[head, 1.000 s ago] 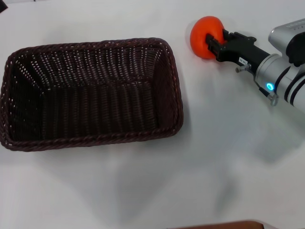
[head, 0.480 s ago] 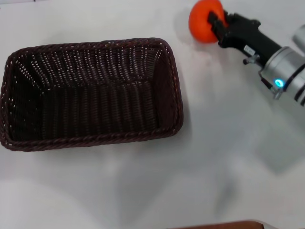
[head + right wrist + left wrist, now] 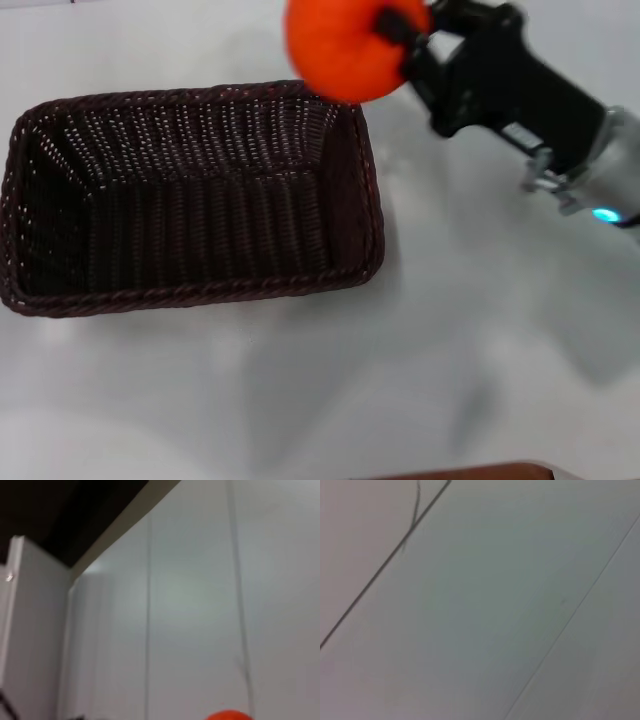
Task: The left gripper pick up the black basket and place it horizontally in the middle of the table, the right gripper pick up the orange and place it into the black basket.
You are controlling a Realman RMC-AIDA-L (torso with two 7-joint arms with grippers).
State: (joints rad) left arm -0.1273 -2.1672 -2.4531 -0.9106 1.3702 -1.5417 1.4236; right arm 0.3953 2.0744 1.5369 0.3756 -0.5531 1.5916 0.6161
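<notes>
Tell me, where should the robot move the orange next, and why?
Probably a little farther over the middle of the black basket, then down. The right gripper is shut on the orange, held up above the basket's far right corner, so letting go now might bounce it off the rim onto the table. The left gripper is out of view.

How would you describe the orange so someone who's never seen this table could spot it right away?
Start at the white table and find the big dark woven basket. Above its far right corner, the right gripper holds the orange in the air. It is the only bright, glossy, round thing here.
</notes>
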